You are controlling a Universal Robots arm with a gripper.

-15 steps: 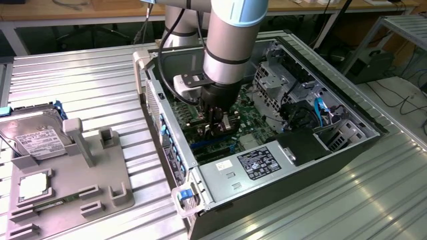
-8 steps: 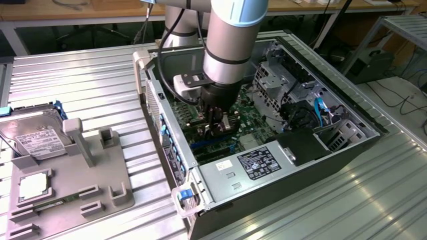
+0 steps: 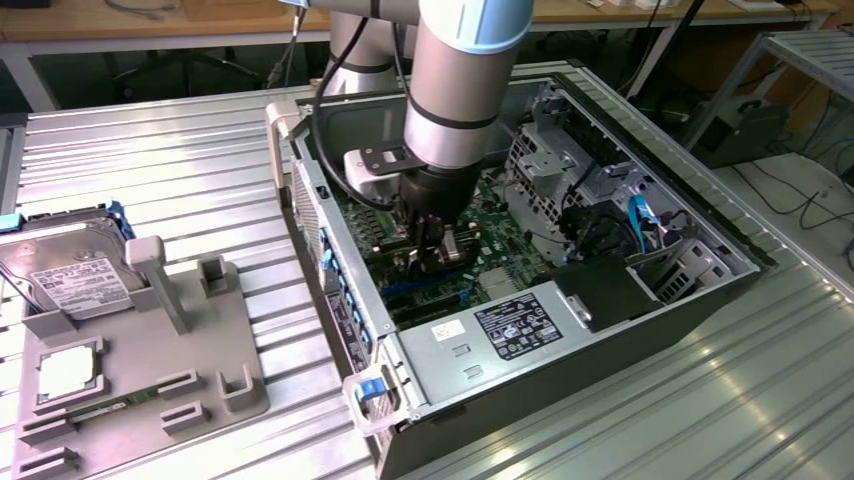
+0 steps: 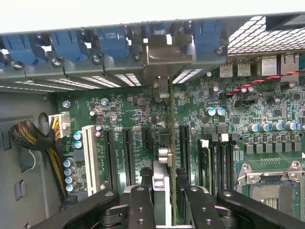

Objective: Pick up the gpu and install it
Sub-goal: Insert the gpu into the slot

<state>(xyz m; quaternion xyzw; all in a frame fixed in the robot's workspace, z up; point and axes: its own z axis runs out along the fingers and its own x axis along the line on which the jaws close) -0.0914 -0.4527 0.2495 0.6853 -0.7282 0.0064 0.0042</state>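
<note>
My gripper is shut on the gpu, which I see edge-on between the two black fingers. The card stands upright over the green motherboard, among the black expansion slots. Its silver end bracket reaches the case's rear slot openings beside the blue clips. Whether the card's edge sits in a slot I cannot tell. In the exterior view the gripper is deep inside the open computer case, low over the board, and the arm hides most of the card.
A grey fixture on the exterior view's left holds a silver hard drive and a square processor chip. Inside the case are the power supply, a drive cage, blue cables and the empty CPU socket.
</note>
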